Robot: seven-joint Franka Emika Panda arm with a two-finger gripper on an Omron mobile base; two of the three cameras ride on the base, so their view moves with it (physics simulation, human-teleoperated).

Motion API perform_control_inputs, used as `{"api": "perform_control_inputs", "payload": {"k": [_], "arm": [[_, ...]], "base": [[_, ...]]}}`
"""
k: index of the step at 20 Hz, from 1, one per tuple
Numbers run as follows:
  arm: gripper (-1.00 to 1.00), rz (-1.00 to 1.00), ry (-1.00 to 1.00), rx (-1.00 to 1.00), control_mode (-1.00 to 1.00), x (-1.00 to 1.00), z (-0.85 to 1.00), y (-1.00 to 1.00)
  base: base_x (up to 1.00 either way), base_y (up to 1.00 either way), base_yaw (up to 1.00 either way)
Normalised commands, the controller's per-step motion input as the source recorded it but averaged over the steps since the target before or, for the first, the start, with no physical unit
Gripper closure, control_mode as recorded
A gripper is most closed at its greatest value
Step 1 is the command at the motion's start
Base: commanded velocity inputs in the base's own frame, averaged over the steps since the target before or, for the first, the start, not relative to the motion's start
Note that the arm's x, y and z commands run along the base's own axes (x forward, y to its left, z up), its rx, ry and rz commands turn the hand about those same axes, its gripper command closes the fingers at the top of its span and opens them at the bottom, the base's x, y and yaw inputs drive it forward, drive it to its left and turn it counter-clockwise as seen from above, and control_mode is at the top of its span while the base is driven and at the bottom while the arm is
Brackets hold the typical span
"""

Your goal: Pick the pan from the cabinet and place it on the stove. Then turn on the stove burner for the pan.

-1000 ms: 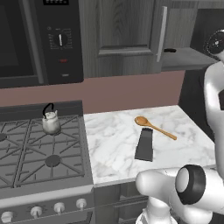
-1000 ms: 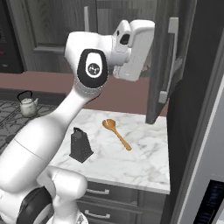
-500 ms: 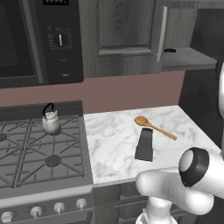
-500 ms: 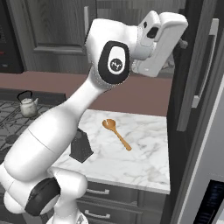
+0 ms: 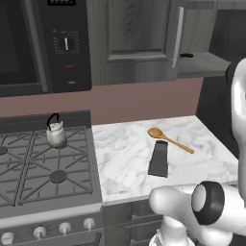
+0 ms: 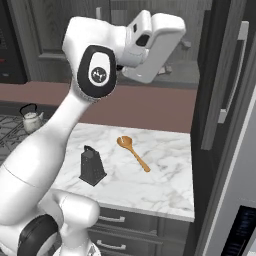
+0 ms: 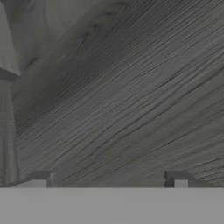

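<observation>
- My gripper (image 7: 109, 180) is spread wide, holding nothing, right up against the cabinet's (image 7: 131, 96) wood grain.
- I see the cabinet door swung out, shelf (image 5: 204, 62) showing.
- Stove (image 5: 43, 168) carries a kettle (image 5: 55, 134); I can't spot the pan.

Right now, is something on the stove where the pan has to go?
Yes, a small kettle stands on a back burner of the stove. The burner in front of it is bare, so the pan could land there.

Arm raised high, pincer (image 7: 109, 181) spread wide, holding nothing.
</observation>
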Motion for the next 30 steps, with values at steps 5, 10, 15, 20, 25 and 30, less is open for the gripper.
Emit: {"api": "perform_control_inputs", "payload": {"k": [5,10,15,20,25,30], "arm": [[-1.0,0.02,-0.22,0.11,-1.0,-0.09,-0.24,0.89],[-1.0,0.16,-0.22,0.19,-1.0,0.0,-0.27,0.72],[-1.0,0.24,-0.22,0.24,-1.0,0.01,-0.16,0.58],[-1.0,0.28,-0.19,0.25,-1.0,0.06,-0.03,0.52],[-1.0,0.29,-0.17,0.2,-1.0,0.1,0.0,0.57],[-1.0,0.22,-0.16,0.17,-1.0,0.29,0.0,0.54]], "base": [[0.0,0.0,0.0],[0.0,0.0,0.0],[0.0,0.0,0.0],[0.0,0.0,0.0],[0.0,0.0,0.0],[0.0,0.0,0.0]]}}
